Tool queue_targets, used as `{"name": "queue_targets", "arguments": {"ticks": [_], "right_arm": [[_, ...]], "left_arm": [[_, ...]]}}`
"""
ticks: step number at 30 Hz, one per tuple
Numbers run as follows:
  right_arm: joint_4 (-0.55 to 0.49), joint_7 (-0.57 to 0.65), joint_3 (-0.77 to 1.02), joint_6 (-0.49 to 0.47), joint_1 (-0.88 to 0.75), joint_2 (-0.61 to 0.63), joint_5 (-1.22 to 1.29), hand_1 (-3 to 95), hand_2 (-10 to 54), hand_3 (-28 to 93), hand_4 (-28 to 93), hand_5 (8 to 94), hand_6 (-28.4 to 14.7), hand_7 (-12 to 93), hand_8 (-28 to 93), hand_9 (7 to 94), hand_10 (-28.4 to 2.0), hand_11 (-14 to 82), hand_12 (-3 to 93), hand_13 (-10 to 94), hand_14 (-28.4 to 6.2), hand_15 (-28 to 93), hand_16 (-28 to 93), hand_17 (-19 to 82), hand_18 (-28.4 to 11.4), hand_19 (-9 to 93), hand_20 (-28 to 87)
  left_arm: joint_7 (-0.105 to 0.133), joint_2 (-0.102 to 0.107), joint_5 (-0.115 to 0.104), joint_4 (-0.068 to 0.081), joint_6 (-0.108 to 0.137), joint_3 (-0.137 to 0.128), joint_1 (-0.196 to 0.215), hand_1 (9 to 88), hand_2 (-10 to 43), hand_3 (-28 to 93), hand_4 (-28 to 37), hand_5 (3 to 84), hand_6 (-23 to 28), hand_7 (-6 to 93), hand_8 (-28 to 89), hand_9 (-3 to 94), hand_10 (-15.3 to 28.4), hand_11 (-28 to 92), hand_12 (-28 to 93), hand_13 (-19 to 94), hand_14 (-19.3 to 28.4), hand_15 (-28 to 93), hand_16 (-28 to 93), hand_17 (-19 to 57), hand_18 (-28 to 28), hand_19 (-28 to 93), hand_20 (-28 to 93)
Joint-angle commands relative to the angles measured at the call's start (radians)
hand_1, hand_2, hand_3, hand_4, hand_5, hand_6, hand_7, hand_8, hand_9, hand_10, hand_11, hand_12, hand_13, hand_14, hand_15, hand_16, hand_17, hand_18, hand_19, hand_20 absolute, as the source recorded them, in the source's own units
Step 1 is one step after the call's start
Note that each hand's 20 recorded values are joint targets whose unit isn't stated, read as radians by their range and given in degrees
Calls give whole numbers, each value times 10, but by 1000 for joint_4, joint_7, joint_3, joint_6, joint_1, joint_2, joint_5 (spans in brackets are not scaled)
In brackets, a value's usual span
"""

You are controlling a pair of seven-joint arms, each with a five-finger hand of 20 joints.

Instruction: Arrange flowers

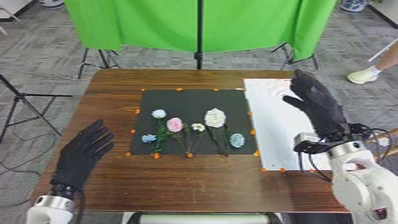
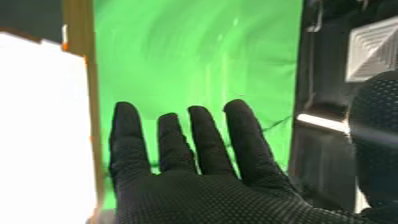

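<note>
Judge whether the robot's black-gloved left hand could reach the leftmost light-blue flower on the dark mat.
Probably yes: the left hand is open beside the mat, nothing upright between it and the flower.

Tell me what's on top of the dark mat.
On the dark mat lie a large white flower, a small white flower, a pink flower, a whitish bloom, a blue bloom and a blue oval piece. Whatever is directly beneath them is covered.

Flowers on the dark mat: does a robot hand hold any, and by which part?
Nothing is held; left robot hand and right robot hand are open.
</note>
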Motion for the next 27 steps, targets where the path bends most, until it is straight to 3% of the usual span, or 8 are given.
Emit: {"name": "queue_targets", "arguments": {"ticks": [1, 8, 11, 15, 19, 22, 25, 27], "right_arm": [[-32, 44, 128, -232, -134, -100, -31, 147, -82, 792, -282, 280, -36, 114, -78, 256, -91, -2, 245, 161, -88, -92, 412, -29, -186, 308, 151], [-55, 78, 165, -243, -179, -150, -14, 136, -71, 775, -282, 213, -26, 61, -69, 225, -84, -26, 241, 144, -93, -110, 424, -49, -189, 306, 145], [-48, 70, 134, -212, -177, -170, -3, 132, -66, 774, -281, 218, -26, 61, -66, 226, -91, -26, 239, 150, -97, -110, 426, -50, -190, 308, 145], [-50, 71, 122, -183, -182, -144, 15, 131, -66, 777, -278, 229, -24, 73, -65, 237, -91, -19, 238, 165, -98, -99, 430, -46, -194, 321, 150], [-44, 78, 101, -210, -171, -175, 43, 134, -68, 779, -277, 233, -23, 80, -70, 241, -90, -16, 237, 168, -98, -92, 428, -44, -195, 325, 151], [-56, 73, 106, -196, -173, -154, -6, 137, -66, 779, -278, 230, -22, 78, -72, 241, -89, -16, 236, 168, -97, -92, 426, -42, -194, 324, 150], [-42, 77, 87, -204, -142, -157, 14, 139, -67, 781, -276, 229, -22, 77, -71, 239, -87, -17, 233, 168, -96, -91, 424, -41, -194, 322, 148], [-40, 91, 80, -209, -141, -163, 8, 141, -67, 782, -276, 228, -23, 76, -72, 239, -86, -17, 232, 168, -96, -91, 423, -41, -194, 322, 149]], "left_arm": [[36, -51, 30, 11, 4, 38, -49, 279, 4, 565, -282, 285, 23, 163, -83, 218, 94, 146, 178, 167, 115, 210, 42, -108, 197, 420, 83], [-10, -88, 59, -6, -39, 33, -17, 248, -23, 617, -283, 232, 6, 140, -75, 179, 76, 77, 195, 133, 102, 110, 70, -137, 196, 373, 71], [4, -64, 61, -12, -32, 18, -16, 247, -27, 623, -283, 226, 5, 139, -73, 176, 75, 67, 202, 129, 102, 98, 78, -143, 197, 370, 70], [52, -55, 36, 1, 16, 70, -54, 247, -26, 623, -283, 236, 12, 149, -70, 186, 78, 89, 223, 141, 103, 120, 97, -144, 197, 375, 75], [18, -87, 47, -1, -9, 62, -33, 239, -27, 648, -283, 247, 17, 158, -76, 193, 82, 105, 219, 142, 111, 132, 86, -139, 195, 376, 77], [-4, -89, 55, 20, -45, 70, -78, 241, -26, 652, -283, 245, 16, 157, -77, 188, 80, 94, 210, 136, 113, 106, 76, -144, 196, 369, 72], [6, -70, 58, 21, -39, 72, -90, 245, -26, 640, -283, 235, 12, 151, -77, 181, 77, 79, 205, 130, 114, 96, 75, -149, 200, 365, 68], [6, -88, 60, 23, -29, 77, -80, 246, -26, 636, -283, 232, 11, 149, -75, 179, 77, 74, 206, 131, 112, 93, 77, -151, 202, 365, 67]]}}
